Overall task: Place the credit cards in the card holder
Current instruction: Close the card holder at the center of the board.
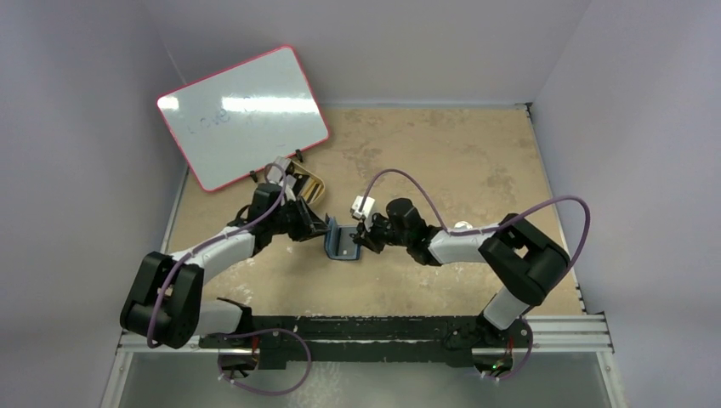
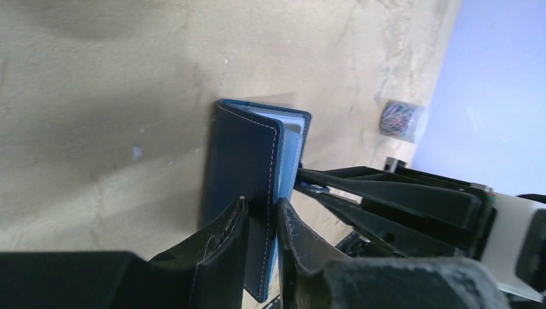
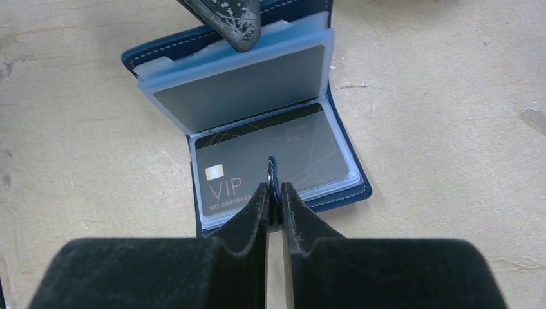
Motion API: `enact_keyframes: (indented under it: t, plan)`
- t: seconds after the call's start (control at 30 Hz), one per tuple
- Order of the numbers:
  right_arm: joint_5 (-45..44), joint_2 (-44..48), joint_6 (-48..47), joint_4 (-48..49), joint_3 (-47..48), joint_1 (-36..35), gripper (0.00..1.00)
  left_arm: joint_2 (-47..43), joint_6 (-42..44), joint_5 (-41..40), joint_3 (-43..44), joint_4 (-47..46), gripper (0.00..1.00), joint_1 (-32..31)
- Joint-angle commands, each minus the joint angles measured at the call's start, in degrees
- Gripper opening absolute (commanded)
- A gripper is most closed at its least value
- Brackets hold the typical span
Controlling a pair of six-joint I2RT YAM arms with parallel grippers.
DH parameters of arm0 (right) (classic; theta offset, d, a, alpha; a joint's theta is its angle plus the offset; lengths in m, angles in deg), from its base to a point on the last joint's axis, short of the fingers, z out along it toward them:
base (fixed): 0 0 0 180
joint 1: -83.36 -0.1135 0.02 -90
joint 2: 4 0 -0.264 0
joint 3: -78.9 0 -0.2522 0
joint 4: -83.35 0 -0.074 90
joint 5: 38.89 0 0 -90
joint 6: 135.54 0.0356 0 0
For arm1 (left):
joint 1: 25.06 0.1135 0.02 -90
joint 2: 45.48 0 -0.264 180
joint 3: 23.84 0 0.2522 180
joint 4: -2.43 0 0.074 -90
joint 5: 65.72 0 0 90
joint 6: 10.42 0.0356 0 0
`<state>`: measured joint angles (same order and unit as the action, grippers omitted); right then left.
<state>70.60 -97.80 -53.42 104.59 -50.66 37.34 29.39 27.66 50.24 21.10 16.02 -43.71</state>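
— Left gripper (image 2: 262,205), what is it doing?
— Pinching the raised cover of the card holder (image 2: 241,154), one finger on each face. That half stands upright; the other half lies flat on the table (image 1: 442,161), mid-table between the two arms.
— And the right gripper (image 3: 273,190)?
— Fingers nearly pressed together on a thin dark strip (image 3: 272,168) seen edge-on. I cannot tell whether it is a card or a pocket leaf. It hangs over the flat half.
— Count the cards.
— Two showing: one grey card (image 3: 238,90) in the upright pale-blue pocket and one dark VIP card (image 3: 302,145) in the flat pocket. One holder.
— Room to move?
— Bare tabletop beyond the holder and to its right. Both grippers crowd it from opposite sides.
— Anything else about?
— One gold tin (image 1: 308,187) just behind the left wrist, one red-rimmed whiteboard (image 1: 242,115) leaning at the far left corner, and one clear tub of paper clips (image 2: 399,119) well apart, near the right wall.
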Motion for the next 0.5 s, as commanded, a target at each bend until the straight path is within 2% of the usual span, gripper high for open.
enact_keyframes:
  t: [0.0,0.2,0.33,0.4,0.47]
  plan:
    - [2.84,-0.02,1.37,8.4,-1.52,-0.21,0.09,-1.52,-6.84,4.83,-1.98,-11.55,0.22,-0.29]
    - [3.27,-1.43,1.31,11.35,-2.54,-0.21,0.09,0.29,-9.87,4.98,-3.75,-18.19,0.27,-2.83]
    - [3.15,-0.87,1.38,12.82,-3.76,-0.21,0.08,1.85,-9.6,3.48,-2.88,-19.0,0.29,-5.45]
    - [2.77,-0.25,1.28,13.87,-4.63,-0.21,0.08,2.4,-7.95,1.27,-1.86,-16.97,0.27,-6.22]
    - [2.36,0.35,0.91,14.39,-5.33,-0.19,0.08,3.23,-5.27,-2.19,-0.49,-13.26,0.21,-6.98]
